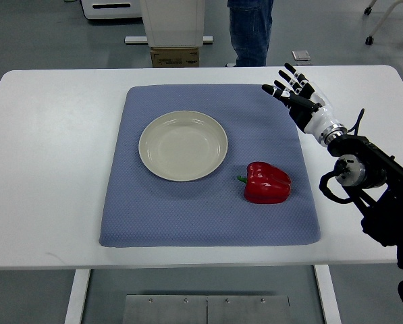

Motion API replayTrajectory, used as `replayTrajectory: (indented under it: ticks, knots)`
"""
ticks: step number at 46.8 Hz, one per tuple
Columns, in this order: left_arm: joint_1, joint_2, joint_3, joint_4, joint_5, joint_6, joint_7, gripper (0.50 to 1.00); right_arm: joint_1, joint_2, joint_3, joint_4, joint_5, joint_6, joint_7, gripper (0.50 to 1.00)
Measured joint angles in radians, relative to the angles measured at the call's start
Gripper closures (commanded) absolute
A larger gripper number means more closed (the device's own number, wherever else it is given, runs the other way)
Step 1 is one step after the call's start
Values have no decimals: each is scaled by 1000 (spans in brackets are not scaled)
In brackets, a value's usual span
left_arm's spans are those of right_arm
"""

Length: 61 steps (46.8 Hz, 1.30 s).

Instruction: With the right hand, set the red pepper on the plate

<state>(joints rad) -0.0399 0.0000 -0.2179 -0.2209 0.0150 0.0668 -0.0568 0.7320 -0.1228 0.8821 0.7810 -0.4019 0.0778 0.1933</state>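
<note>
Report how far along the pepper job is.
Done: nothing yet; the plate is empty. In hand: the right robot hand is open over the mat's far right corner, holding nothing. Left: grasp the red pepper lying on the blue mat and put it on the plate.

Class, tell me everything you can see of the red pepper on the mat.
The red pepper is a glossy, lobed bell pepper lying on its side on the blue mat, its short green stem pointing left. It looks whole. It sits right of and nearer than the plate, apart from it. Nothing but the mat touches it.
</note>
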Motion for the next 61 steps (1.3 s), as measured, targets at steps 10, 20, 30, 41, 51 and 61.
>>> replayTrajectory:
  ticks: [10,20,30,41,51,61]
  knots:
    - [0,0,0,0,0,0,0,500,13,0,0,1,0,1,0,500]
    - [0,0,0,0,0,0,0,500,14,-1,-21,1,-1,2,-4,500]
    - [0,0,0,0,0,0,0,500,6,-10,-22,2,-2,2,0,500]
    - [0,0,0,0,0,0,0,500,6,-35,-22,6,-2,2,0,500]
    - [0,0,0,0,0,0,0,500,13,-44,-22,10,-2,2,-3,502]
    - [0,0,0,0,0,0,0,500,24,-88,-54,40,-5,17,-15,509]
